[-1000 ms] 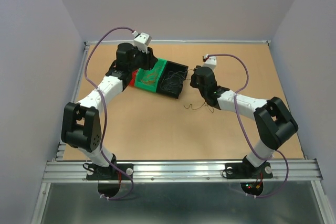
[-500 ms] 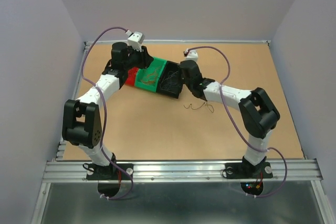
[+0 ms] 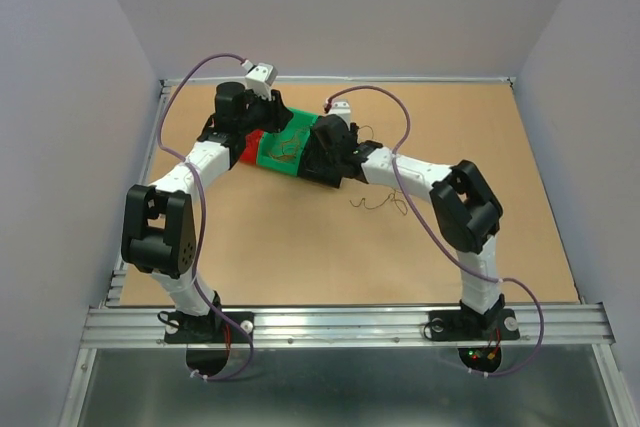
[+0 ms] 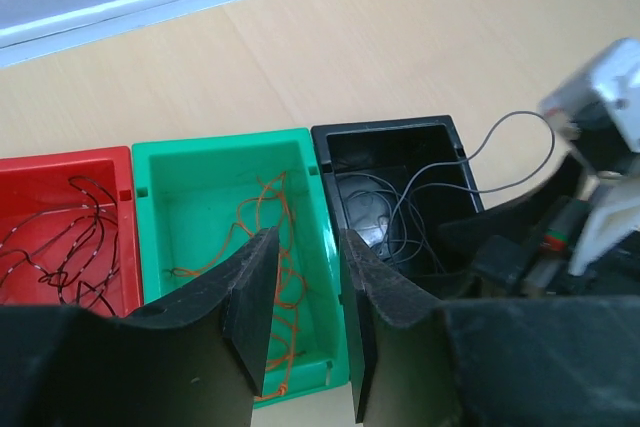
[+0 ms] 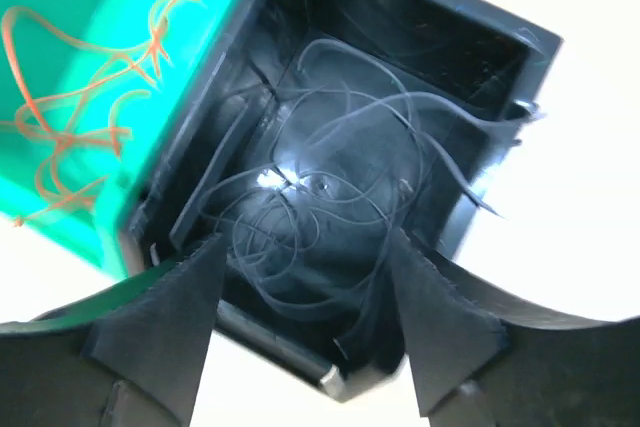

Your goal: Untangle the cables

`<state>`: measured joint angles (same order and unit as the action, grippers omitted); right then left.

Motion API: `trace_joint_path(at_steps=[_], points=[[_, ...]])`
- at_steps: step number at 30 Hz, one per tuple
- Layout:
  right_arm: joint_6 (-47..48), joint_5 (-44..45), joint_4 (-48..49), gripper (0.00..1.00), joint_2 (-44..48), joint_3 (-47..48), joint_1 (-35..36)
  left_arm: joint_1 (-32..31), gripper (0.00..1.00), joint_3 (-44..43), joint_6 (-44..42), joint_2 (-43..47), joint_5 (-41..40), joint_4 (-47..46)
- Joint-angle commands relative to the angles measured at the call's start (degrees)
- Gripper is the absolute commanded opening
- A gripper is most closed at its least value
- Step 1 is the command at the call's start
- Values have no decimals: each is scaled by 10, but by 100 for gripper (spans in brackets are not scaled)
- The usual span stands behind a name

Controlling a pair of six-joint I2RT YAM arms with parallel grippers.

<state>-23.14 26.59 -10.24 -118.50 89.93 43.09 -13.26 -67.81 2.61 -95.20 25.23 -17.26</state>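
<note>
**Right arm now over black bin, jaws released: looks like a drop-off**

- Cables: most are already sorted by colour into three bins in a row at the back of the table [image 3: 300,247].
  - Dark speckled strands are in the red bin [image 4: 60,159].
  - Orange strands [image 4: 272,247] are in the green bin [image 4: 200,142].
  - Grey strands [image 5: 320,197] are in the black bin [image 4: 395,127].
- A small loose bunch [image 3: 380,202] is left on the bare table, just in front of the black bin and clear of all three.
- Change: a second ago the right arm was just to the right of the black bin. It has since swung left and now sits directly above the black bin.
- Right gripper [image 5: 307,242]: fingers spread wide, with nothing between them, only the grey tangle in the bin below. I read this as one strand just delivered and let go.
- One grey loop [image 4: 520,137] arcs over the black bin's rim and hangs partly outside. It could snag on the way out.
- Left gripper [image 4: 307,242]: barely moved, above the green bin near its wall with the black one. Jaws are slightly apart, with a narrow gap and nothing gripped.
- The loose bunch looks about the same as before; I can't tell how many strands are left in it. Task is mostly done, but more trips to that bunch are likely needed.
</note>
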Motion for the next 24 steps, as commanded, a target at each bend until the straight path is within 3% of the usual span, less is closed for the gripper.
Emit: trace_joint_path(at_steps=[1, 3, 7, 11, 18, 24], points=[[22, 34, 50, 75, 124, -69, -6, 3, 42, 6, -6, 30, 0, -30], [18, 23, 54, 75, 147, -88, -27, 3, 42, 7, -6, 33, -1, -31], [-23, -104, 97, 77, 207, -177, -107, 3, 42, 11, -8, 32, -3, -34], [-9, -109, 143, 88, 217, -209, -141, 3, 42, 8, -9, 29, -3, -35], [-19, -149, 180, 85, 206, -237, -176, 9, 44, 11, -1, 41, -38, -35], [-21, -193, 234, 79, 172, -231, -179, 75, 49, -4, 32, 37, -57, -29]])
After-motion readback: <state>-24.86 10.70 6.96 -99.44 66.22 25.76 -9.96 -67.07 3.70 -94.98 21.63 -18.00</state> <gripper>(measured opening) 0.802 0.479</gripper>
